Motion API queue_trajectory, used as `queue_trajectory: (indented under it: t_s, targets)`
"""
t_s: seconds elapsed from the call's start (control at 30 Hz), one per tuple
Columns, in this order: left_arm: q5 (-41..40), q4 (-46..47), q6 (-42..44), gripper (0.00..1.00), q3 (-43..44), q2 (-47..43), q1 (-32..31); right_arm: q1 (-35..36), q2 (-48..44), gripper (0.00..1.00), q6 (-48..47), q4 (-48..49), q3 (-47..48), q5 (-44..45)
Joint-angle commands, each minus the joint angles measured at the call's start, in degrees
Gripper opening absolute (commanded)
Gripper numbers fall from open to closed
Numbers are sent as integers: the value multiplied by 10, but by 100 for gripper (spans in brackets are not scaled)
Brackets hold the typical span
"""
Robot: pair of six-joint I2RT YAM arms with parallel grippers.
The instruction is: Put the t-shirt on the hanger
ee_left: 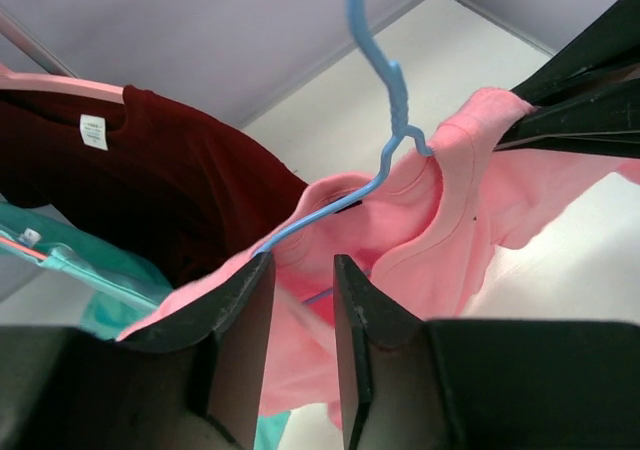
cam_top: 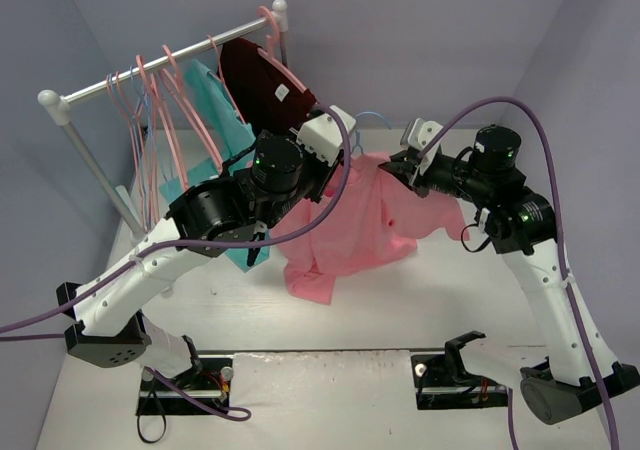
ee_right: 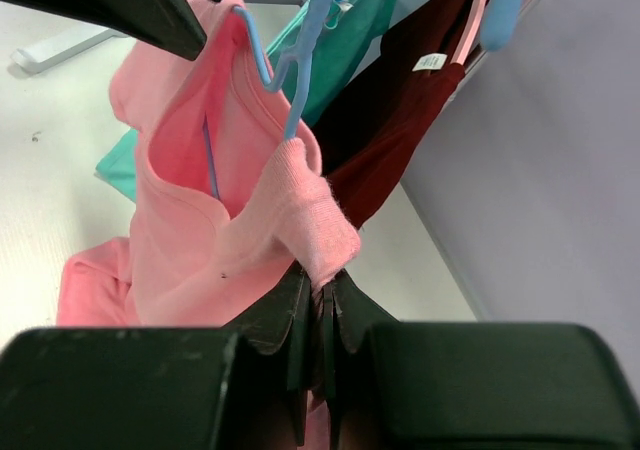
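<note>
Jaws on ribbed salmon t-shirt (ee_right: 180, 240)

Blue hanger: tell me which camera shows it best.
Left wrist: the hanger shows its hook, twisted neck and one arm running into the t-shirt collar. Right wrist shows its neck and a strip inside the collar. Top external shows most of the hook and some neck.

Looks like a robotics lab cell: plain grey walls (cam_top: 420, 30), white worktop (cam_top: 400, 305), bolted-down arms (cam_top: 130, 280), small garment rail (cam_top: 150, 73).
</note>
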Motion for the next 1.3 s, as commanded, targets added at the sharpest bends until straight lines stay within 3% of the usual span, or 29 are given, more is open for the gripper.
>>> queue_trajectory:
  t_s: [0.0,0.17,0.27,0.37,0.47,0.73,0.97,1.27]
  targets:
    - [-6,39,41,29,26,-5,3,-2,7,0,13,62,30,-22]
    - [9,40,75,33,34,-15,5,-2,12,0,18,67,21,-23]
    - [42,35,119,38,18,-47,40,-3,16,0,19,70,17,-28]
    - [137,24,134,40,-22,-88,114,-3,18,0,19,71,17,-32]
    - [287,19,145,44,-75,-141,211,-4,22,0,19,71,17,-38]
    - [577,-31,268,55,-115,-143,385,-6,23,0,22,71,9,-53]
    - [706,-108,335,56,-59,-60,409,-6,24,0,27,71,8,-66]
    - [758,-126,351,56,-31,-7,408,-6,18,0,26,70,0,-65]
